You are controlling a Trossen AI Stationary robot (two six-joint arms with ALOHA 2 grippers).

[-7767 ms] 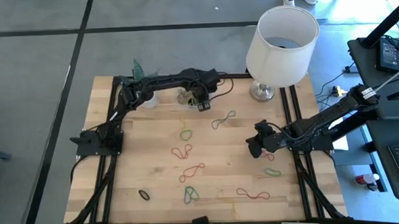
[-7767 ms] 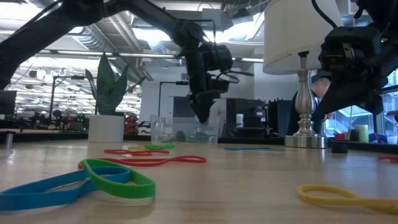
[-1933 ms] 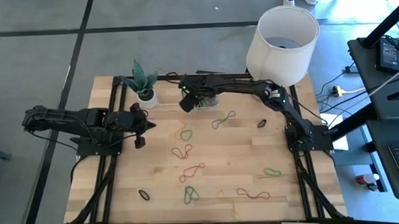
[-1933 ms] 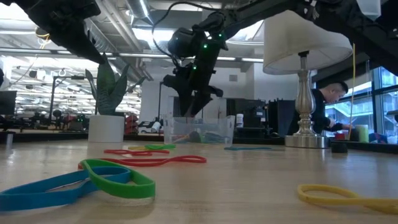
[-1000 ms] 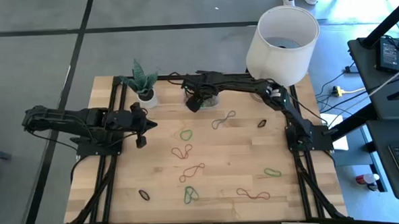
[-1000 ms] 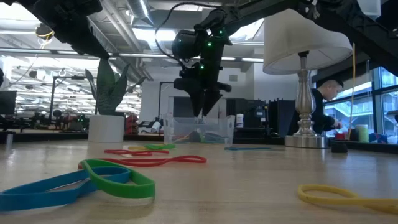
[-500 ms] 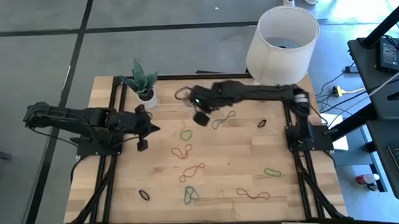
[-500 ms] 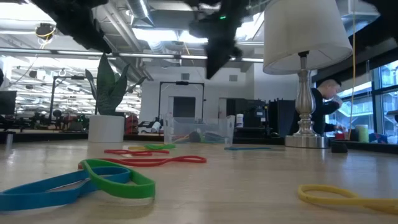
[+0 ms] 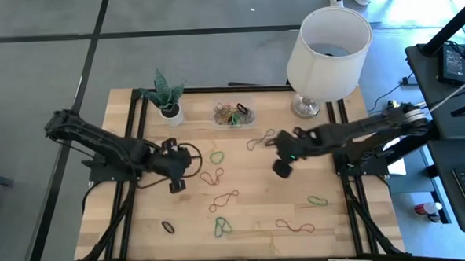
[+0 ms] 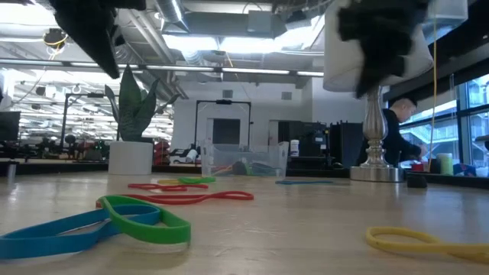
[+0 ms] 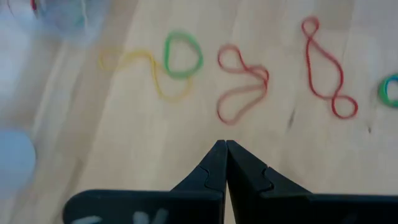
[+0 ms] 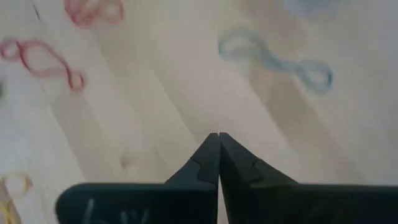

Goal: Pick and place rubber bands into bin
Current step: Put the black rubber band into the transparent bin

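1. While the left tool (image 9: 174, 182) hung over the pale wooden bench (image 9: 259, 200) with its fingers pressed together and empty, a twisted red rubber band (image 11: 241, 90) lay just ahead of its tips.
2. The right tool (image 9: 282, 168) hovered mid-bench, likewise pinched shut on nothing, near a light blue figure-eight rubber band (image 12: 273, 57).
3. The small shallow clear plastic bin (image 9: 232, 114) sat at the far edge between the potted plant (image 9: 167, 98) and the white-shaded lamp (image 9: 327, 44), already holding several bands.
4. Other loose bands lay scattered across the bench.

a white-shaded lamp (image 9: 328, 41) and a small potted plant (image 9: 167, 99) stand at the wooden table's (image 9: 142, 229) far edge — well apart.
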